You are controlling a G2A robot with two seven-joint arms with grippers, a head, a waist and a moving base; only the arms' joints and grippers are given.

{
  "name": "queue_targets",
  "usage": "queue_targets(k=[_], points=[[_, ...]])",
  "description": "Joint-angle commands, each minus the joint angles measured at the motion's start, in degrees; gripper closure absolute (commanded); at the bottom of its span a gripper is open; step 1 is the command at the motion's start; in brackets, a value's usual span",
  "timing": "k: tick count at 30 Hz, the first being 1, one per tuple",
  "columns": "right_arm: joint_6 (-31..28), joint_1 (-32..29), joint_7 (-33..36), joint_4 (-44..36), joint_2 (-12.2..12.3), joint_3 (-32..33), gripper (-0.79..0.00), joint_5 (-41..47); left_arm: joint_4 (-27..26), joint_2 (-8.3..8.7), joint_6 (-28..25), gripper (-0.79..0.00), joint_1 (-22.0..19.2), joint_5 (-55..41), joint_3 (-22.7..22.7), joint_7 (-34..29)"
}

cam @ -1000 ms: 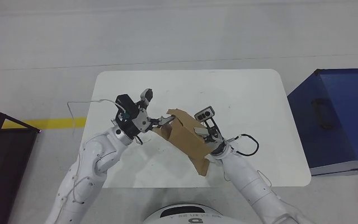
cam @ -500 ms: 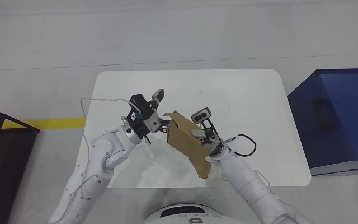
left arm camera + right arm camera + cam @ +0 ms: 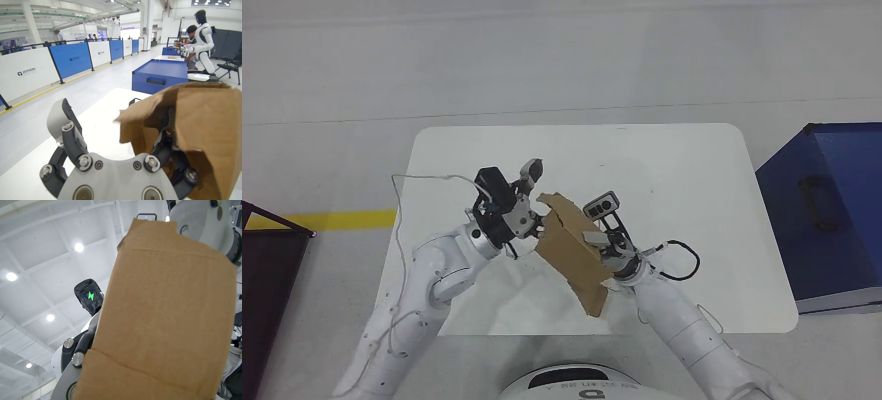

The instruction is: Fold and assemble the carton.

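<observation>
One carton over white table, blue bin well aside

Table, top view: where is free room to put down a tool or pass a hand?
Bare: the whole far strip of the table, beyond the carton, and the wide end toward the blue box. Crowded: the middle, where the left gripper and right gripper meet at the carton, and the near edge under both arms.
</observation>
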Motion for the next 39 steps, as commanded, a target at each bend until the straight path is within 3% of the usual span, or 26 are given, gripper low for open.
queue_targets(k=[1,10,16,28,39], points=[[0.1,-0.1,0.0,0.0,0.0,0.2,0.000,0.2,-0.1,0.15,0.4,-0.785,0.2,-1.5,-1.9,-0.2],[0.1,-0.1,0.0,0.2,0.0,0.5,0.000,0.6,-1.1,0.80,0.5,-0.785,2.7,-3.9,-8.3,-0.3],[0.0,0.0,0.0,0.4,-0.1,0.4,0.000,0.8,-2.5,0.87,-2.2,-0.785,3.9,-6.0,-8.4,-0.1],[-0.2,-0.5,0.0,0.1,0.0,0.8,0.000,0.4,-2.2,0.72,-5.7,-0.785,3.5,-1.2,-4.7,0.0],[-0.1,-0.9,0.0,-0.5,0.1,0.9,0.000,0.5,-0.9,0.94,-3.0,-0.785,5.4,-5.8,-9.6,1.5]])
